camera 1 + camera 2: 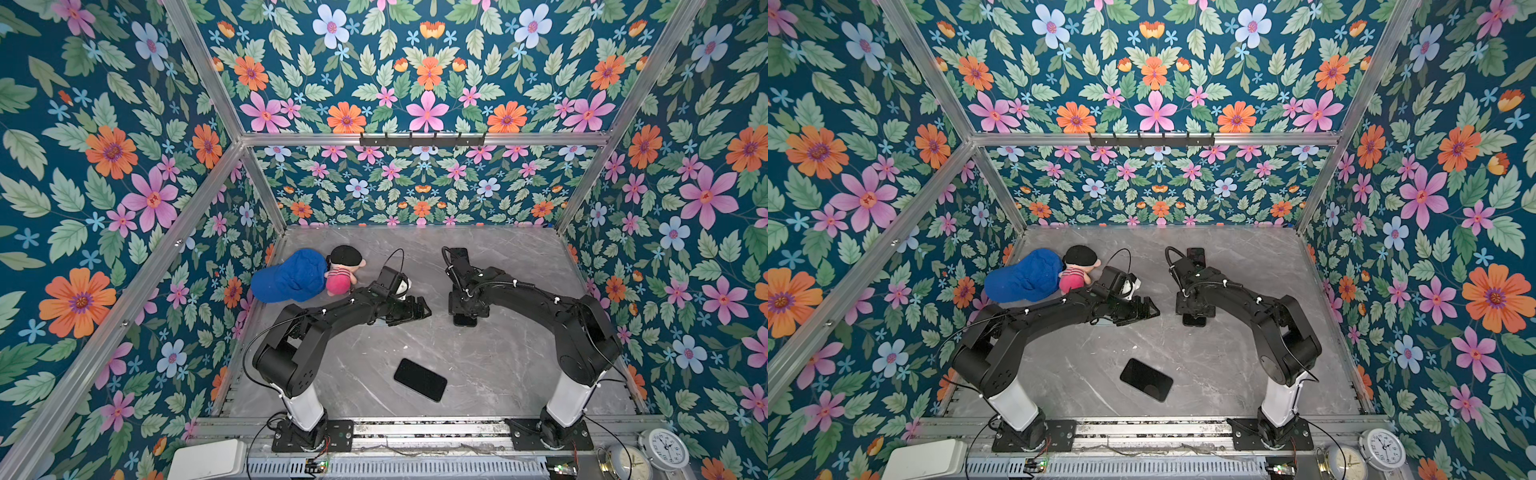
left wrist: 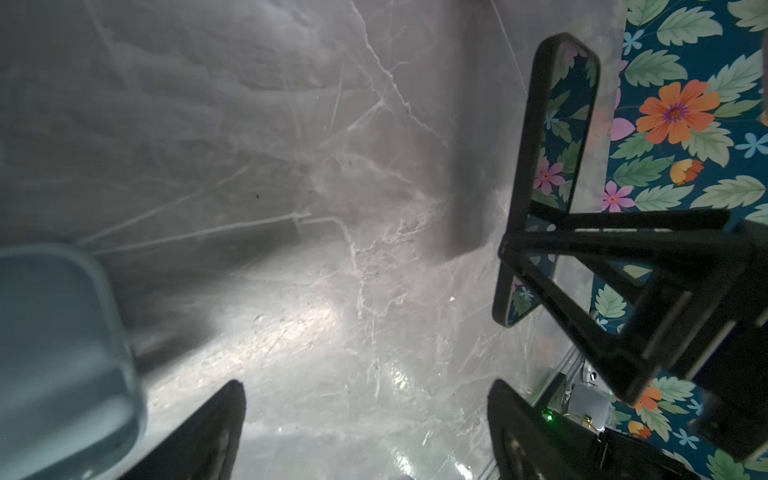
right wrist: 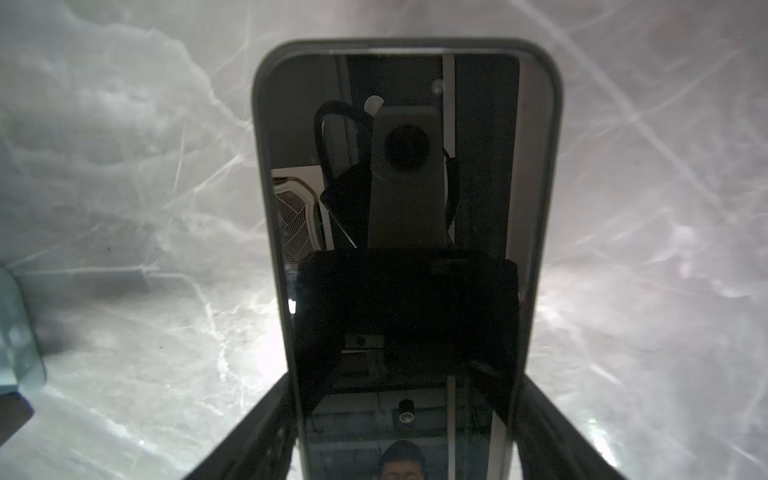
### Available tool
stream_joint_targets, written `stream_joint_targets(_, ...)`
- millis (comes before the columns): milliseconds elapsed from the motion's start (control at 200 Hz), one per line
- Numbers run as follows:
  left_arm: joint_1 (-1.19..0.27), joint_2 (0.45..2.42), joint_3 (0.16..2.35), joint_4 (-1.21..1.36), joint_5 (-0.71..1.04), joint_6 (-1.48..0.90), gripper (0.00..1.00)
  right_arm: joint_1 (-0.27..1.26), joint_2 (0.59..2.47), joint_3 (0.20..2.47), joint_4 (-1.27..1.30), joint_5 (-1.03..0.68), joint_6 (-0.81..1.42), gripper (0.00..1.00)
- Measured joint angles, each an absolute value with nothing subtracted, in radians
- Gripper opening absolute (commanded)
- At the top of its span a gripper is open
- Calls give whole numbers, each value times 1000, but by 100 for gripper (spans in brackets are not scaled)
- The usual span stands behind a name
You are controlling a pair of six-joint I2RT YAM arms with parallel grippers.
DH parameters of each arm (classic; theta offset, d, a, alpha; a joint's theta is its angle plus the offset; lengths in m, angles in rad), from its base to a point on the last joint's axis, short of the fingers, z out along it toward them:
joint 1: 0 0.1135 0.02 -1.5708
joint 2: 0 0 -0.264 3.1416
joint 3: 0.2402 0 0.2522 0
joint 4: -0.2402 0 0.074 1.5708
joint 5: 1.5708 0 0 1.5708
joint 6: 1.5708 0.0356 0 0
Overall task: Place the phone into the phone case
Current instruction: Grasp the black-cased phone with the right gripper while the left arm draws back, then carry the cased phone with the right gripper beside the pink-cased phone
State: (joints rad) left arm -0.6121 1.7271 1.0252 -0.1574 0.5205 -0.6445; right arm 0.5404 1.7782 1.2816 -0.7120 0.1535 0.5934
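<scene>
A black phone (image 1: 465, 321) (image 1: 1195, 321) (image 3: 407, 166) is held above the grey marble table (image 1: 519, 374), right of the middle. My right gripper (image 1: 467, 309) (image 3: 405, 386) points straight down over it, and its fingers (image 3: 266, 419) sit against both long edges of the phone. The phone (image 2: 557, 145) also shows in the left wrist view with that gripper on it. The phone case (image 2: 62, 353) (image 3: 16, 340) is clear and bluish, and lies beside my left gripper; the left arm mostly hides it in both top views. My left gripper (image 1: 419, 309) (image 2: 368, 399) is open and holds nothing.
A flat black phone-shaped slab (image 1: 419, 379) (image 1: 1146, 379) lies nearer the table's front edge. A blue cap (image 1: 291, 276) and a plush doll (image 1: 345, 270) rest at the back left. Flowered walls enclose three sides. Clocks (image 1: 665, 449) stand beyond the front rail.
</scene>
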Motion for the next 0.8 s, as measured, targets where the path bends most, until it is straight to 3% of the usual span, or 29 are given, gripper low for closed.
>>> stream_joint_targets(285,-623,1792,1085,-156,527,-645,91,366,1826,1330,-662,164,454,60)
stream_joint_targets(800,-624,1842,1130,-151,553,-645,91,229,2072,1633,-654,145,247,58)
